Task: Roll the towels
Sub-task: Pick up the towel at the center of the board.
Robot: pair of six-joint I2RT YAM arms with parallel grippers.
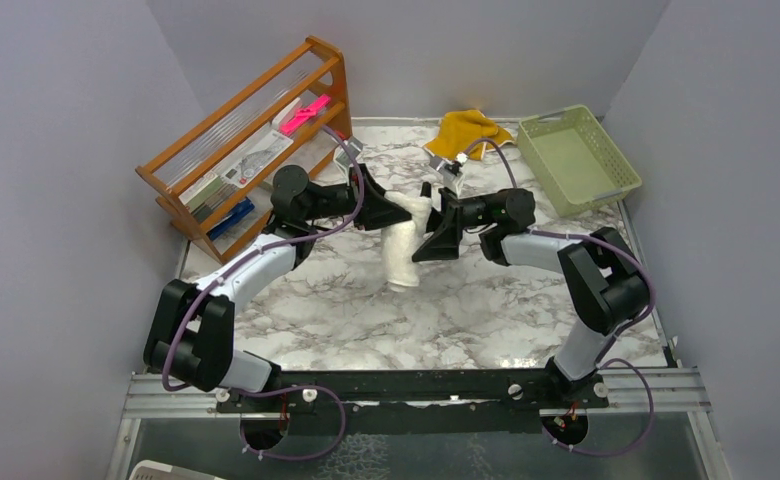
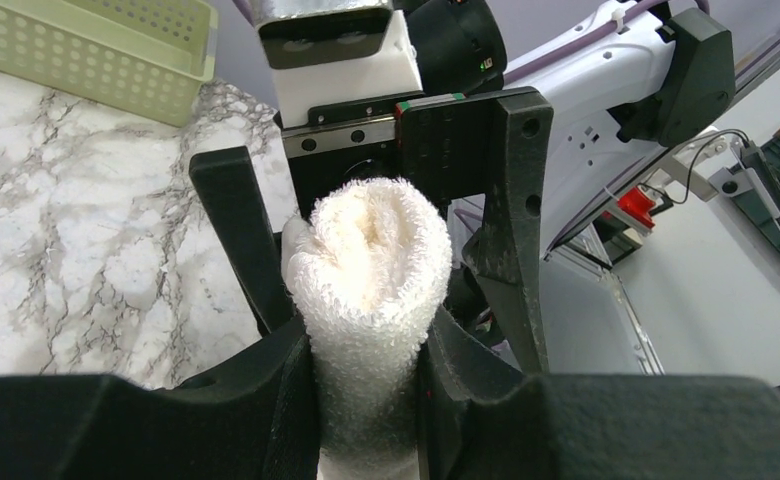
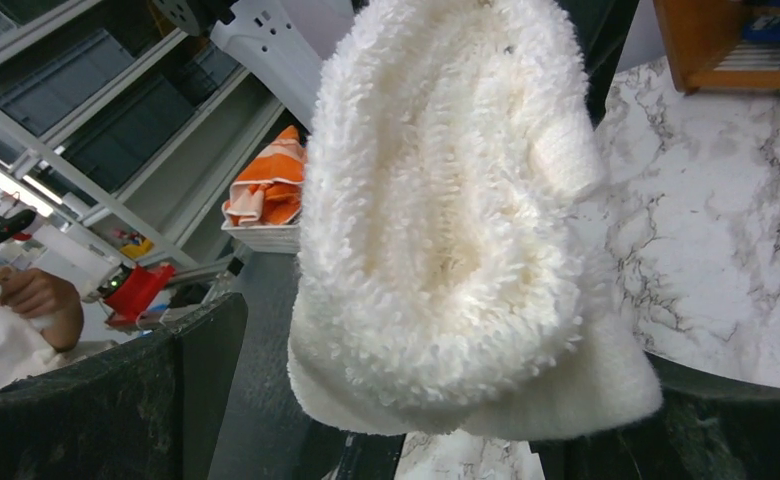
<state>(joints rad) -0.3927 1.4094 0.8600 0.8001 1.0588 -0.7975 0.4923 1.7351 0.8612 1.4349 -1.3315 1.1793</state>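
A rolled cream-white towel (image 1: 403, 255) hangs lifted over the middle of the marble table (image 1: 486, 310), its lower end drooping toward the surface. My left gripper (image 1: 391, 212) is shut on its upper part; in the left wrist view the roll (image 2: 371, 270) is squeezed between the black pads of that gripper (image 2: 366, 350). My right gripper (image 1: 428, 225) faces it from the right and is open, one finger on each side of the roll's end (image 3: 446, 230) without clamping it. The mustard-yellow towel (image 1: 463, 130) lies crumpled at the back of the table.
A light green perforated basket (image 1: 576, 155) sits at the back right, close to the right wall. A wooden rack (image 1: 251, 135) holding a pink item (image 1: 304, 113) and flat packets stands at the back left. Grey walls close in three sides.
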